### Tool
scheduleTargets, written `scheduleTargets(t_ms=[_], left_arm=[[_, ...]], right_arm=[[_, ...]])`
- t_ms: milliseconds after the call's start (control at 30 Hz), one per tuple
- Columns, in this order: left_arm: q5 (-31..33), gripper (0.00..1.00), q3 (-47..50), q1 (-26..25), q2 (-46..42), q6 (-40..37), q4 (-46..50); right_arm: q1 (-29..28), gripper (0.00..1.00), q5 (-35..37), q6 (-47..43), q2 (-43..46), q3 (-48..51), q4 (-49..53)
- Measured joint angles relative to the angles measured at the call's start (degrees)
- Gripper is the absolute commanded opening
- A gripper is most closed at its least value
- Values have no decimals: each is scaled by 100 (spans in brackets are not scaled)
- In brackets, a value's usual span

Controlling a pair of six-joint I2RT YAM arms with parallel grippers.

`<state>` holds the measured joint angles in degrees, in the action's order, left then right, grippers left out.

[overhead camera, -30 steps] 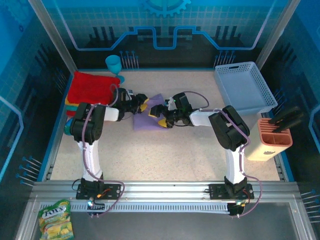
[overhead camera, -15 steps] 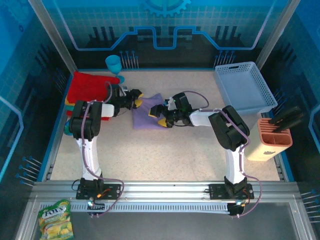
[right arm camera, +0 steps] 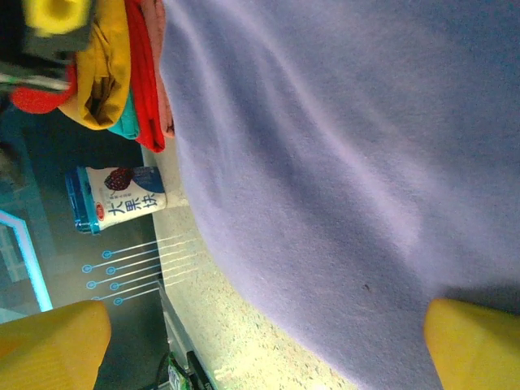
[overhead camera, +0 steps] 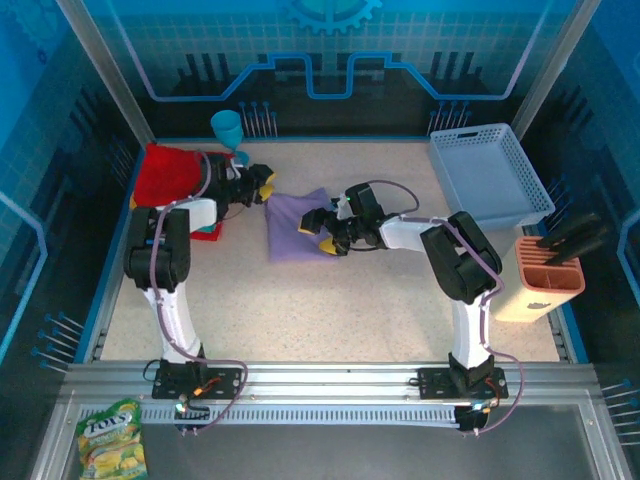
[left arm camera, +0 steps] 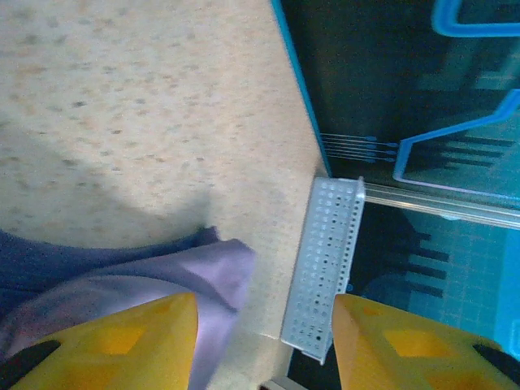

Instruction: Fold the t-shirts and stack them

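The lavender t-shirt (overhead camera: 293, 228) lies folded flat at mid-table, its plain back filling much of the right wrist view (right arm camera: 341, 146). My right gripper (overhead camera: 318, 224) hovers open over the shirt's right edge, with the yellow fingers (right arm camera: 49, 341) spread wide and nothing between them. My left gripper (overhead camera: 262, 186) is open by the shirt's far left corner. That corner (left arm camera: 207, 272) lies beside one yellow finger (left arm camera: 122, 341), not clamped. At far left sits the folded stack with the red tee (overhead camera: 168, 175) on top. Red, yellow-orange and teal edges (right arm camera: 122, 65) show in the right wrist view.
The pale blue lattice basket (overhead camera: 487, 175) stands at the back right, also seen on edge (left arm camera: 333, 268). A teal cup (overhead camera: 228, 128) is behind the stack, and a peach holder (overhead camera: 548, 275) at the right edge. A snack bag (overhead camera: 112, 440) lies off the table, front left.
My left gripper has drawn back and to the left, off the lavender shirt toward the red stack. The shirt's raised fold has dropped and lies flatter. The right gripper has hardly moved.
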<state>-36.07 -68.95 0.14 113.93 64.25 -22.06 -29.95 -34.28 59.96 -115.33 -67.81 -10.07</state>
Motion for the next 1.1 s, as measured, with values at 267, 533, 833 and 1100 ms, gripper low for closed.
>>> scheduleTargets(t_ms=[267,533,833,1100], left_arm=[[232,49,1058,-509,-1207,-9,-122],[619,49,2107,-1119,-1300,83,-334],[852,49,2312,-1082,-1187,114,-398],[931,47,2653,-1064,-1187,4,-439]], right_arm=[[98,100,33,-44,284,-345,420],[234,100,118,-177,221,-1392,820],[271,100,341,-258,-931,-2743,964],[310,100,382,-251,-2063,-3388,1049]])
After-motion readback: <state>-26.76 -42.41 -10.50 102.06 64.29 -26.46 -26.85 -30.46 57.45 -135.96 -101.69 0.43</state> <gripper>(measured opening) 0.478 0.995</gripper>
